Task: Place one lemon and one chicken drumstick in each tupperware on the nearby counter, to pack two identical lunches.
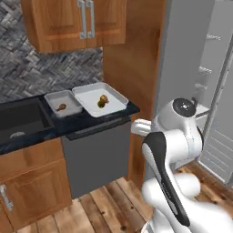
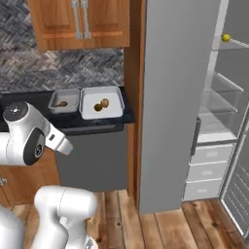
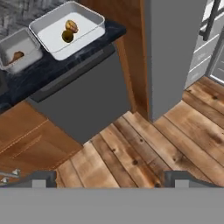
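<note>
So two tupperware trays are parked side by side on the black counter (image 1: 91, 122), right at its end next to the tall wood panel. The larger tray (image 1: 116, 96) has a brown drumstick (image 1: 103, 98) and a darker lemon (image 1: 100, 104) sitting together near its middle, so that lunch looks packed. The smaller tray (image 1: 51, 97) has only a drumstick (image 1: 61, 107) in it, and a lemon would seem to be what's missing there.

A yellow lemon (image 2: 226, 37) can be spotted up on a high shelf of the open fridge (image 2: 216, 129), well apart from the trays. That's probably the one to be fetched next, which would explain why the arm is pulled back off the counter.

The gripper (image 3: 112, 179) is held well off the counter, aimed down over the wood floor (image 3: 175, 131) in front of the grey dishwasher panel (image 3: 83, 105). Its fingertips are spread wide and nothing is carried between them.
</note>
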Robot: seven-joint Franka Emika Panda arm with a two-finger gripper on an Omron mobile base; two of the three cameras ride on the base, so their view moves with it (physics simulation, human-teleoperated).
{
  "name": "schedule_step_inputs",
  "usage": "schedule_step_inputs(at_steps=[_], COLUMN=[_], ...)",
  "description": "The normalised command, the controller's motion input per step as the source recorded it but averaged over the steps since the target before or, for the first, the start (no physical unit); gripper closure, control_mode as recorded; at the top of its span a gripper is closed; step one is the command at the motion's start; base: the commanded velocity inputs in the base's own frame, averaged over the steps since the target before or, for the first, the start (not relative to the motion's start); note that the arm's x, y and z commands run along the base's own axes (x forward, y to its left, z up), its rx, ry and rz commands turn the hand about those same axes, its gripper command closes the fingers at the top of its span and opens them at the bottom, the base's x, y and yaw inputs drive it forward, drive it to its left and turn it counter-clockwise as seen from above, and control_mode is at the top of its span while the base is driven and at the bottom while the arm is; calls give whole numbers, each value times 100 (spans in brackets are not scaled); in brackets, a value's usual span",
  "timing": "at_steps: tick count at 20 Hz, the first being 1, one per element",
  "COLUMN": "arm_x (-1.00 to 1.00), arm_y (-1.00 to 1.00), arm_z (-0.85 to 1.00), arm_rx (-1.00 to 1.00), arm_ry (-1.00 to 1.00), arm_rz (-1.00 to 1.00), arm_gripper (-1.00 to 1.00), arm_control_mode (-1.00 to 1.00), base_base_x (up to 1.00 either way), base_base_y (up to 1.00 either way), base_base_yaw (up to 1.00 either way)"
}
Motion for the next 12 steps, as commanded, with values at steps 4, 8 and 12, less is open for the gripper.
schedule_step_inputs(at_steps=[4, 8, 12], arm_x=[0, 0, 0], arm_y=[0, 0, 0], arm_z=[0, 0, 0], arm_rx=[0, 0, 0], arm_ry=[0, 0, 0], arm_rz=[0, 0, 0], arm_gripper=[-100, -100, -100], arm_control_mode=[100, 100, 100], base_base_x=[15, 78, 100], base_base_y=[-100, -100, -97], base_base_yaw=[-37, -14, 0])
